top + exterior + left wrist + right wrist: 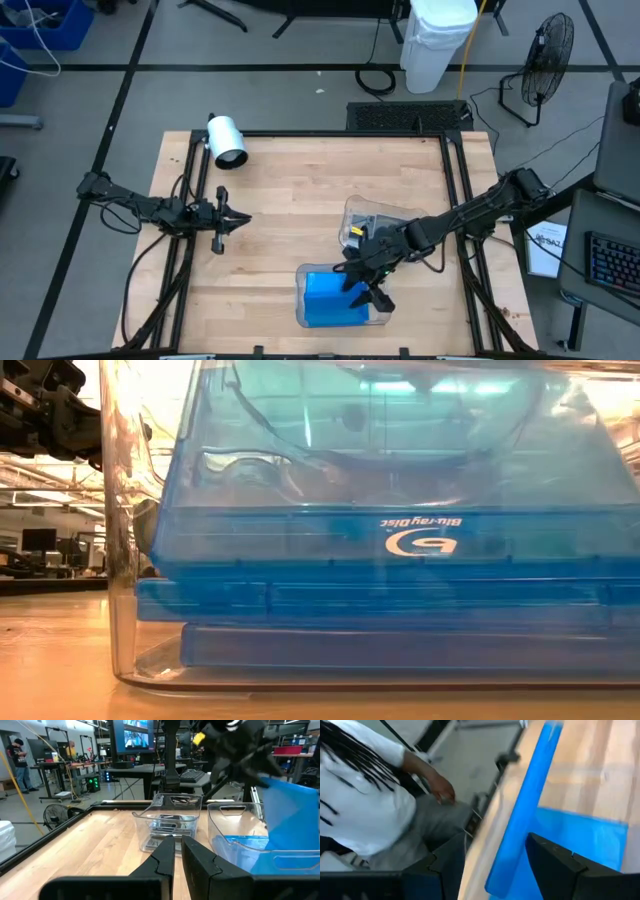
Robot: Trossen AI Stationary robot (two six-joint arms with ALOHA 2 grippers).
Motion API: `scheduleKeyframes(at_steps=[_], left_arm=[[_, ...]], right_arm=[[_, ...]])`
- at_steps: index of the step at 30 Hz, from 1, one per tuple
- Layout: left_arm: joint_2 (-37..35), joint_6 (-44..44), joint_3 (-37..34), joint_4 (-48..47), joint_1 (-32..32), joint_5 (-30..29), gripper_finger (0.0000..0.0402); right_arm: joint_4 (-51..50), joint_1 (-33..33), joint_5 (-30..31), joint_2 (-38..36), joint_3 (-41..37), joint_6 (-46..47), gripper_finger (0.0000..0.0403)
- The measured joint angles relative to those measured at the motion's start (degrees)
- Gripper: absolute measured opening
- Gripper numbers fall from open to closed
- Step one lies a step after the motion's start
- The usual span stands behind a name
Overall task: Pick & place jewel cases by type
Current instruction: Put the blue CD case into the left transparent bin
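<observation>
Straddling a bright blue jewel case (530,815), the right gripper (367,287) is standing with its fingers spread about half open, one dark finger (560,865) on each side of the tilted case; whether the pads are actually pressing on it cannot be told. That case is leaning on edge in the near clear tray (302,300), over the blue cases (400,610) already lying flat in a stack there, the top one showing a Blu-ray Disc logo in the low view. Behind it, the second clear tray (167,827) is holding a few grey translucent cases (165,826), so the sorting by type looks well along: blue in one tray, grey in the other. No loose cases are showing on the bare wooden table (300,200), so this tilted blue one may be among the last; it is not yet lying flat, and laying it down and letting go is what seems to be left.

From the fingers back, the right arm is reaching in from the table's right edge, bent down over the near tray, wrist angled toward the front edge, where a person (365,795) in a white top is standing beyond the table.

The left gripper (222,219) is waiting at the table's left side, its fingers (167,860) nearly together and holding nothing, pointing toward the trays.
</observation>
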Motion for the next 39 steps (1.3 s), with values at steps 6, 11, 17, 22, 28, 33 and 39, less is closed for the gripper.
scheduleKeyframes(at_steps=[6,11,17,22,28,33,39], left_arm=[[-0.02,-0.01,0.0,-0.08,-0.02,0.0,0.0037],[0.0,-0.02,0.0,-0.12,0.0,0.0,0.0037],[-0.02,-0.02,0.0,-0.01,0.0,-0.01,0.0037],[-0.02,-0.02,0.0,-0.04,0.0,0.01,0.0037],[-0.02,-0.02,0.0,-0.04,0.0,0.0,0.0037],[-0.02,-0.02,0.0,-0.01,-0.01,0.0,0.0037],[-0.02,-0.02,0.0,-0.03,-0.02,0.01,0.0037]], right_arm=[[-0.66,-0.02,1.24,4.07,-0.09,-0.05,0.0195],[0.51,0.0,1.13,4.72,-0.09,-0.05,0.0151],[2.56,1.25,2.45,4.5,-0.07,-3.95,0.0017],[2.79,4.82,14.37,1.98,-0.07,-6.02,0.0014],[2.71,10.92,37.51,-0.35,-0.02,-9.23,0.0014],[3.63,16.93,58.25,0.34,-0.02,0.85,0.0013],[4.16,23.13,72.22,-0.16,0.0,16.74,0.0013]])
